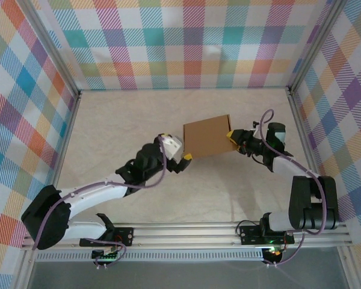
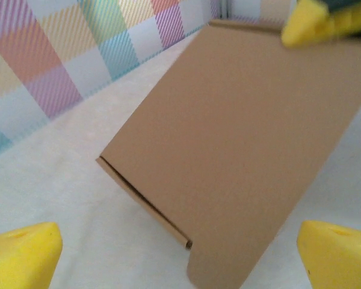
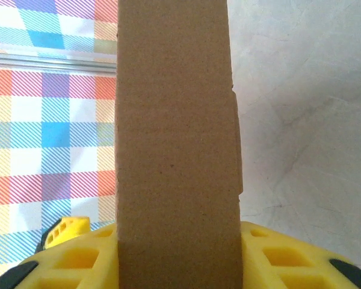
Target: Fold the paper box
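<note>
- Hovering at the near-left corner of the paper box (image 1: 206, 136), the left tool (image 1: 185, 159) gapes wide with nothing between its fingers. It looks free to re-grip or press a flap.
- Paper box is over the middle of the tabletop (image 1: 126, 120), tilted, with a rounded flap loose at its near corner. Can't tell if it touches down.
- Right tool (image 1: 230, 136) is pinched on the box's right edge, probably steadying it for folding.
- Checked walls (image 1: 186, 42) behind.
</note>
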`<act>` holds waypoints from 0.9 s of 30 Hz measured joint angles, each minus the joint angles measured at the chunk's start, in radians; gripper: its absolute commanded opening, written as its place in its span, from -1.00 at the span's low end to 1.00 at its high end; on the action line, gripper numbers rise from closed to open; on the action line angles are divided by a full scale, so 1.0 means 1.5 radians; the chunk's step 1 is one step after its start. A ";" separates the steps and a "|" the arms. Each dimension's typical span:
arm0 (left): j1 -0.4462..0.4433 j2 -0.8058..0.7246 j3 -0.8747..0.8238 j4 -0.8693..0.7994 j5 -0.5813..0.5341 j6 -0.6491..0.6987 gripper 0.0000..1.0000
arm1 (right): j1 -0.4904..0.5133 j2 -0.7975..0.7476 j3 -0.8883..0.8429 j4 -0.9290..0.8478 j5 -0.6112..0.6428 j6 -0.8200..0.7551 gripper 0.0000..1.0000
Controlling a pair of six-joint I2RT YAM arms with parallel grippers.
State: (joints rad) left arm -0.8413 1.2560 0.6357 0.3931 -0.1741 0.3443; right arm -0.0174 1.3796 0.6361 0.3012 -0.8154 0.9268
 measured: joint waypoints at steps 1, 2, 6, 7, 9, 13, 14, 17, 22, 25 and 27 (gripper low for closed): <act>-0.021 0.007 -0.006 0.014 -0.035 0.053 1.00 | -0.002 -0.004 0.003 -0.007 0.000 0.003 -0.30; -0.040 0.017 -0.011 0.033 -0.067 0.103 1.00 | -0.002 -0.007 0.006 -0.014 0.000 0.005 -0.31; -0.099 0.077 -0.027 0.129 -0.167 0.277 0.96 | -0.002 -0.013 0.010 -0.029 0.000 0.013 -0.31; -0.109 0.099 -0.028 0.150 -0.186 0.314 0.89 | -0.002 -0.016 0.010 -0.033 0.000 0.017 -0.30; -0.119 0.139 -0.027 0.184 -0.216 0.372 0.83 | -0.002 -0.020 0.010 -0.038 -0.001 0.021 -0.30; -0.123 0.228 -0.023 0.277 -0.264 0.463 0.76 | -0.002 -0.027 0.010 -0.040 -0.001 0.033 -0.30; -0.123 0.252 -0.020 0.304 -0.275 0.483 0.75 | -0.002 -0.031 0.010 -0.040 -0.001 0.037 -0.30; -0.123 0.317 -0.008 0.388 -0.299 0.532 0.65 | -0.002 -0.039 0.009 -0.040 -0.002 0.048 -0.30; -0.116 0.367 0.012 0.459 -0.316 0.566 0.47 | -0.002 -0.063 0.008 -0.042 -0.004 0.058 -0.30; -0.110 0.367 0.017 0.478 -0.317 0.564 0.37 | -0.003 -0.082 0.005 -0.050 -0.003 0.058 -0.30; -0.104 0.367 0.017 0.481 -0.317 0.560 0.29 | -0.003 -0.091 0.003 -0.056 -0.003 0.058 -0.29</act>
State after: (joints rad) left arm -0.9966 1.8069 0.6617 1.1141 -0.6491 1.1843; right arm -0.0216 1.2427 0.6411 0.2173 -0.8204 1.0134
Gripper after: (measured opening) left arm 0.676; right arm 0.412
